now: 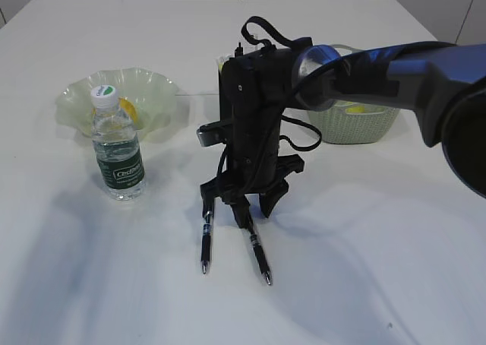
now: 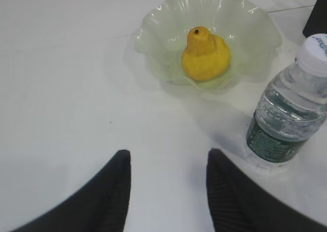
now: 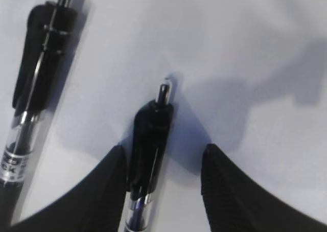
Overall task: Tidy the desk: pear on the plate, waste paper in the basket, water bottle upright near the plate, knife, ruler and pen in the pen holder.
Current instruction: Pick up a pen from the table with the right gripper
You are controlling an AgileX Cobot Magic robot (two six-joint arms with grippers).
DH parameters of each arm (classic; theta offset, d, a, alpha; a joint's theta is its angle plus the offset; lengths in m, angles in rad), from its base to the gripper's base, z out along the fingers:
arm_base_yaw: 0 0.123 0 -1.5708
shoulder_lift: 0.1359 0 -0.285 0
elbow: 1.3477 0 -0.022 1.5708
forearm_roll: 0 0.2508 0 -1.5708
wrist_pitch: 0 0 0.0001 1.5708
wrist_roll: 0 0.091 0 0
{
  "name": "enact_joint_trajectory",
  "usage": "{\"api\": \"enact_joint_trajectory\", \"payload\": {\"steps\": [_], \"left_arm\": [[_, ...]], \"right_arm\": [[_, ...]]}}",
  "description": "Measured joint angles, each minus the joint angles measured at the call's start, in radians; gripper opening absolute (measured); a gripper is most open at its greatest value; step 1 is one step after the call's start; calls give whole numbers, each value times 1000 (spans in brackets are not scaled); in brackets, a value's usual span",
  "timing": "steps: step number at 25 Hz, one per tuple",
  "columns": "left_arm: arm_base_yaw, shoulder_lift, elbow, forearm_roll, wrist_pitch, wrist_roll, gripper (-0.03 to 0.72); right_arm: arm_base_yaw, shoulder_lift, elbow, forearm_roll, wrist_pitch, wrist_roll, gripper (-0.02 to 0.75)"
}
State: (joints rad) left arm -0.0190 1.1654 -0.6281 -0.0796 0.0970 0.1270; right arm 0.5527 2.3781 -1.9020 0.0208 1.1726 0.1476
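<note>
My right gripper [image 1: 254, 207] [image 3: 164, 147] points down at the desk [image 1: 364, 246], open, straddling a black pen [image 3: 150, 135] [image 1: 258, 250] that lies close to its left finger. A second pen [image 3: 38, 73] [image 1: 206, 242] lies beside it. The yellow pear [image 2: 204, 55] sits on the pale green plate [image 2: 153, 27] [image 1: 156, 94]. The water bottle [image 1: 118, 147] [image 2: 291, 109] stands upright in front of the plate. My left gripper [image 2: 168, 153] hovers open and empty near it. The pen holder [image 2: 318, 17] is mostly hidden behind the right arm. Knife and ruler are out of view.
The sage-green basket [image 1: 357, 125] stands at the back right behind the right arm, with something yellowish showing inside. The right arm reaches across from the right edge to the middle of the desk.
</note>
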Motion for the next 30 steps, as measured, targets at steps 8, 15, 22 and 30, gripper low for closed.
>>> {"api": "enact_joint_trajectory", "payload": {"steps": [8,15,22,30], "left_arm": [[0,0,0,0,0,0,341],[0,0,0,0,0,0,341],[0,0,0,0,0,0,341],[0,0,0,0,0,0,341]], "right_arm": [[0,0,0,4,1,19,344],[0,0,0,-7,1,22,309],[2,0,0,-71,1,58,305],[2,0,0,-73,30,114,290]]}}
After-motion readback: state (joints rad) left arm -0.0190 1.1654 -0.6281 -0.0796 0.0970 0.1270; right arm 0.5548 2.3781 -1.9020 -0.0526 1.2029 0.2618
